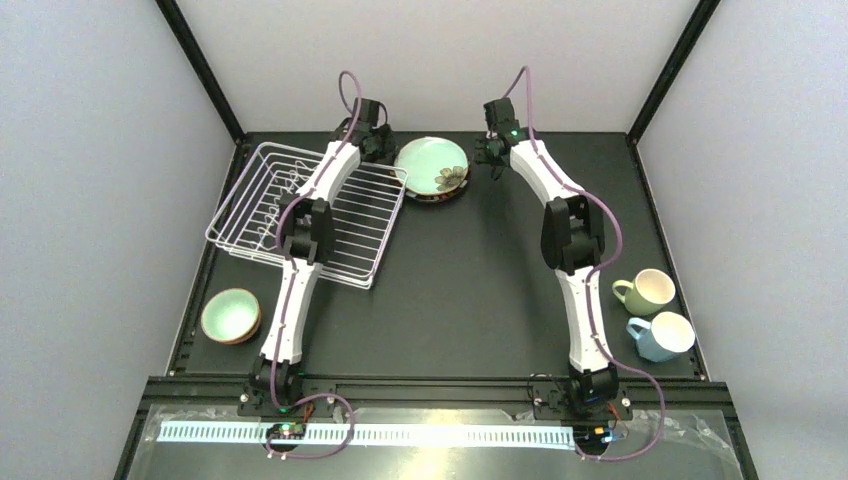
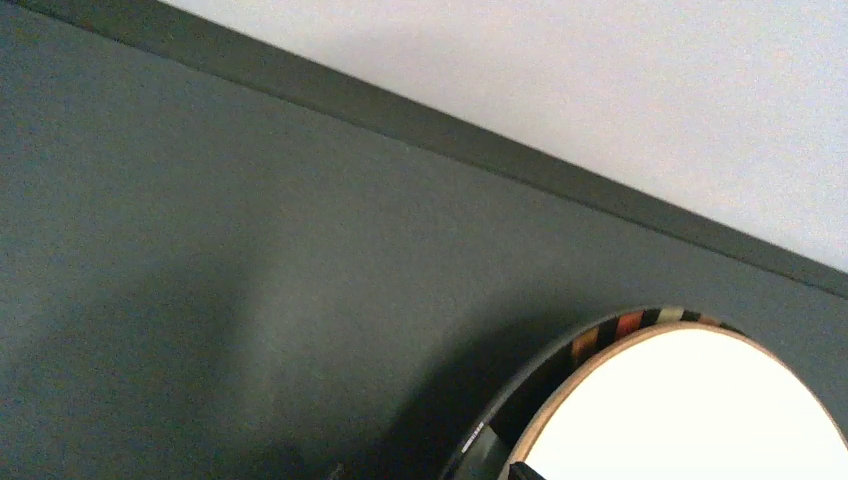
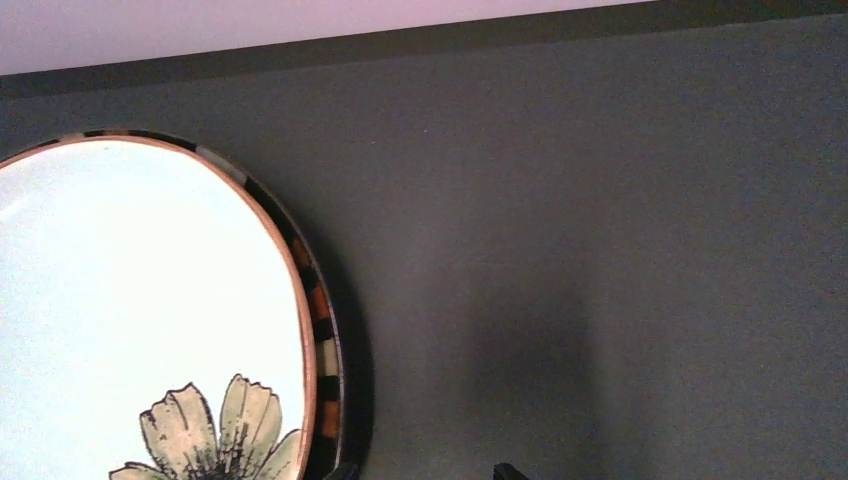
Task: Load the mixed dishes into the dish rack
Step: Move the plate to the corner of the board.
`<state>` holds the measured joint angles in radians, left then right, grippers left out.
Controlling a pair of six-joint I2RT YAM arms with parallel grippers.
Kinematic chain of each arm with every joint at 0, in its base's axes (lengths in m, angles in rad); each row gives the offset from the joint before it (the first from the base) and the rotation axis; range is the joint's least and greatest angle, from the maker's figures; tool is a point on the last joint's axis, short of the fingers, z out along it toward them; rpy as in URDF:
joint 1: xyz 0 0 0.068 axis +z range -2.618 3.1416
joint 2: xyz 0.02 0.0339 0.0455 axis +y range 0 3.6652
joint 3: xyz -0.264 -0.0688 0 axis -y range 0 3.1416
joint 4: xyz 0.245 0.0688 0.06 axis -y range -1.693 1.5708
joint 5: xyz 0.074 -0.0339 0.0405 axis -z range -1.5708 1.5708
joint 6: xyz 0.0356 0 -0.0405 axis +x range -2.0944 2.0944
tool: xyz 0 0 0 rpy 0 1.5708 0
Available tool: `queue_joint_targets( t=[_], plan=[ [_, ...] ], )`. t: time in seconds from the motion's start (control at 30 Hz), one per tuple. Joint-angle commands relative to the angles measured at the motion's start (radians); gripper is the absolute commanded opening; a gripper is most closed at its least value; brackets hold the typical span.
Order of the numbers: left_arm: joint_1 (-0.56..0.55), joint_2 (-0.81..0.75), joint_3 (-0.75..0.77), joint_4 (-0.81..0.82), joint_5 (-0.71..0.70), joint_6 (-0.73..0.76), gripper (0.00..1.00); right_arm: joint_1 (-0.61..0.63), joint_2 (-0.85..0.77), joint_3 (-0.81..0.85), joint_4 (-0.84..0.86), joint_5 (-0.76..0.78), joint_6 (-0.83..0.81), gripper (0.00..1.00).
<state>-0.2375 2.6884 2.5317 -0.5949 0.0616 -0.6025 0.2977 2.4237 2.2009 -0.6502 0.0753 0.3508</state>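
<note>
- Dark matte table point(image 1: 470, 280) inside a pale-walled booth, seen from above; two white arms reach from the near edge to the far side.
- Flowered mint plate point(image 1: 432, 166) lies flat at the far middle, just right of the rack point(image 1: 229, 203), which sits at the far left with no dish in it that shows.
- Left claw point(image 1: 378, 143) hangs by the plate's left edge and the right claw point(image 1: 490, 152) by its right edge. Both are spread wide and hold nothing.
- Elsewhere: a mint bowl point(image 1: 231, 315) at the near left, and a green mug point(image 1: 645, 291) and blue mug point(image 1: 662, 335) touching or nearly so at the near right.
- Handling, as a judgement: the plate looks like glazed ceramic, so stiff, fairly heavy, slick and easy to chip.
- Lying flat, it offers only its rim. A pinch across the edge, one finger over and one under, seems the best hold, perhaps after the other claw braces or tips it.
- Hard to make out: both wrist views show only an arc of the plate, and the fingertips are all but cut off at the bottom edge.
- A dark striped band with orange marks runs outside the plate's copper rim. I cannot tell whether it is the plate's own border or a second dish beneath.
- Left arm crosses the rack and hides part of its middle wires.
- No pink plate can be picked out in any view.
</note>
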Motion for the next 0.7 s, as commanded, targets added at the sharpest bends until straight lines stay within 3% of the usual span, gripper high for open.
queue_joint_targets(
  t=[0.0,0.67],
  plan=[
    [-0.023,0.031,0.042,-0.037,0.038,0.005,0.94,-0.015,0.031,0.025,-0.024,0.033,-0.018,0.78],
    [-0.089,0.059,0.041,-0.097,0.095,0.02,0.93,-0.022,0.008,-0.051,-0.015,0.056,-0.02,0.78]
  ],
)
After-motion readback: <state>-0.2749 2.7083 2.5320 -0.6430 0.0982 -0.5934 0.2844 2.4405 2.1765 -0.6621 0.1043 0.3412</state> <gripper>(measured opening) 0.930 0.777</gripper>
